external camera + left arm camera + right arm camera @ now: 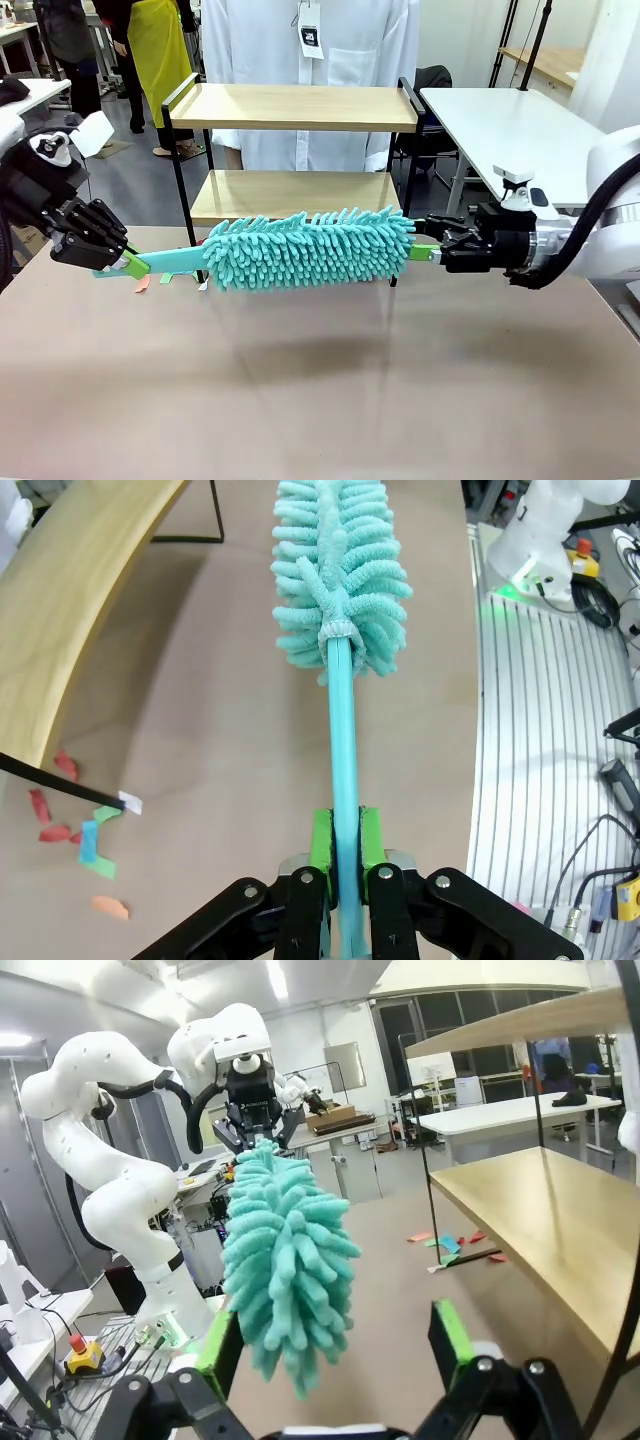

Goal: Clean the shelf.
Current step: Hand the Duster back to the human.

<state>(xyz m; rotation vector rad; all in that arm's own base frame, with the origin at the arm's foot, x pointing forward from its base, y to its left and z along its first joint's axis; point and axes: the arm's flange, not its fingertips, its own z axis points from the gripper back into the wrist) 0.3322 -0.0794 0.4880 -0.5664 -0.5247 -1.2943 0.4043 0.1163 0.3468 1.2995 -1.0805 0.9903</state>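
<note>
Front view: left gripper (133,264) clamped on handle of teal fluffy microfibre duster (310,248) — right gripper (428,252), fingers apart, at brush tip. Two-tier wooden shelf with black metal frame (290,106) just behind. Risk — duster sagging or snagging frame if mistimed handover.

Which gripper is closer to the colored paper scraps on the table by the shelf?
Left. The left gripper, shut on the duster's handle, sits just beside the paper scraps. The right gripper is open at the duster's far tip.
</note>
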